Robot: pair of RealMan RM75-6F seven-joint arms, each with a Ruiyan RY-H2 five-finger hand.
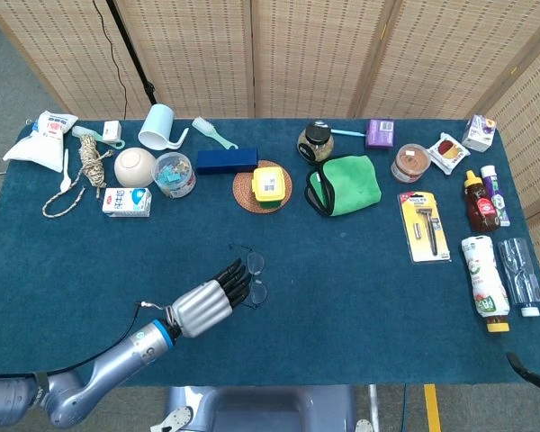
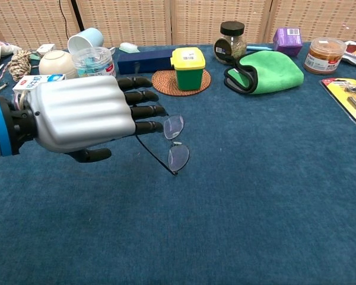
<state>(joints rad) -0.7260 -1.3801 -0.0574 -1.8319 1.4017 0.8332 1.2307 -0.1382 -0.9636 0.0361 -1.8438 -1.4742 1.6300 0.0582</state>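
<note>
Near the tabletop's (image 1: 360, 297) front edge, the left hand (image 2: 77, 116) is hovering, fingers extended and holding nothing, beside the glasses (image 2: 172, 142); approaching low and pinching the thin frame, not the lenses, seems wisest.

- The left arm (image 1: 81, 382) is reaching in from the lower left, its silver forearm running up to a blue wrist ring.
- The left hand (image 1: 207, 300) is lying back-up, its dark fingers (image 2: 141, 101) stretched out straight and close together, thumb tucked underneath, holding nothing.
- The right hand is showing only at the right edge of the head view.
</note>
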